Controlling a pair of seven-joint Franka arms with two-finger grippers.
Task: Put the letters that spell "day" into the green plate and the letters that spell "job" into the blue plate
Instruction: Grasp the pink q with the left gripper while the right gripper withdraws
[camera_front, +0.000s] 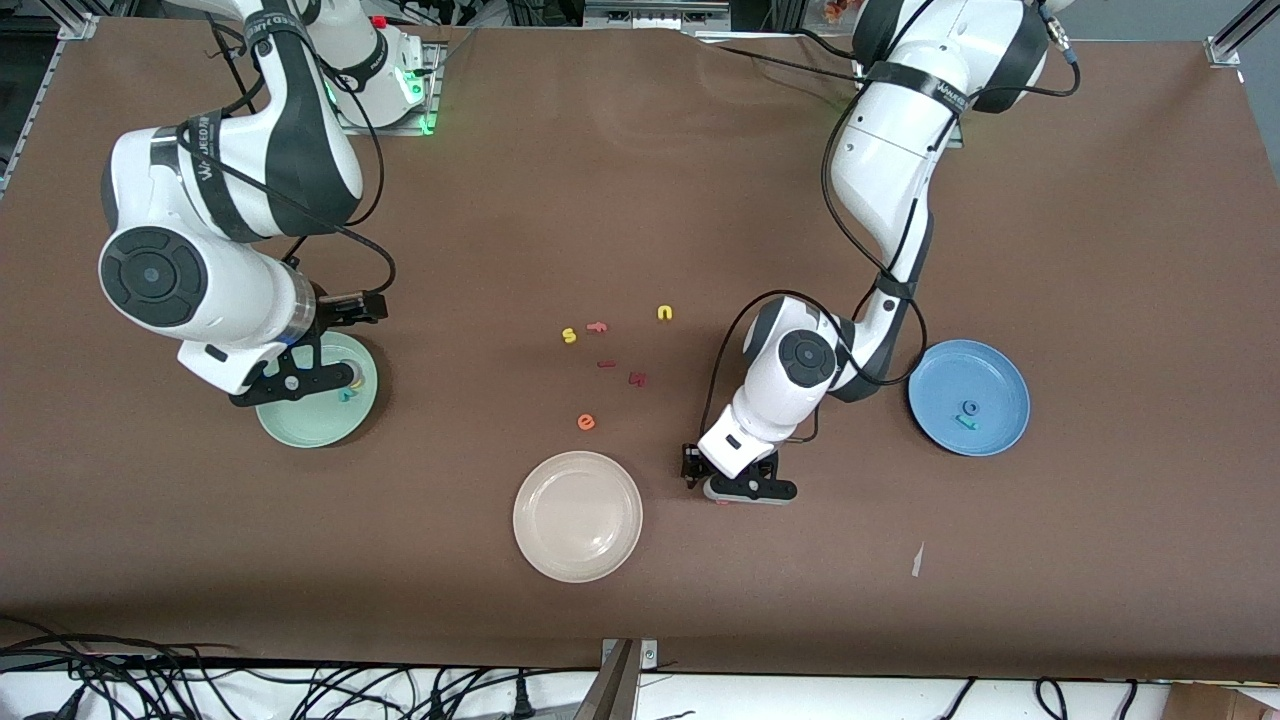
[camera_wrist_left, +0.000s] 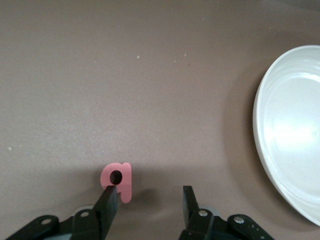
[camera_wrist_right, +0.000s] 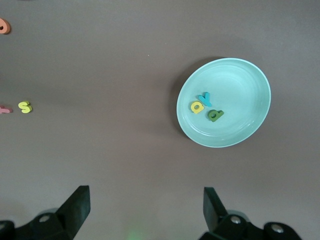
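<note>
While the salmon-red "b" (camera_wrist_left: 119, 180) lies flat on the counter (camera_front: 640, 200) beside the cream-white plate (camera_front: 577, 516), toward the left arm's end of the counter, the left gripper (camera_wrist_left: 150, 202) is down low over it with its fingers parted and nothing clamped. One finger (camera_wrist_left: 107, 205) is touching or overlapping the letter's edge in the left wrist view, while the other stands well clear, so the letter is off-centre in the gap. For a sound pick I would shift the gripper sideways until the "b" sits midway between the fingers, then close gently — foam this thin could squirt out or tip if caught only by a corner.

By my reckoning this is the last letter needed: the blue plate (camera_front: 968, 397) already holds the blue "o" (camera_front: 969, 407) and teal "j" (camera_front: 965, 423), and the green plate (camera_wrist_right: 224, 102) holds the yellow "a" (camera_wrist_right: 197, 106), teal "y" (camera_wrist_right: 204, 97) and dark green "d" (camera_wrist_right: 215, 115).

The right gripper (camera_wrist_right: 145, 210) waits over the green plate, fingers spread wide and empty. The yellow "s" (camera_front: 569, 336), yellow "n" (camera_front: 665, 313) and orange "e" (camera_front: 586, 422) should stay put — they belong to neither word.
</note>
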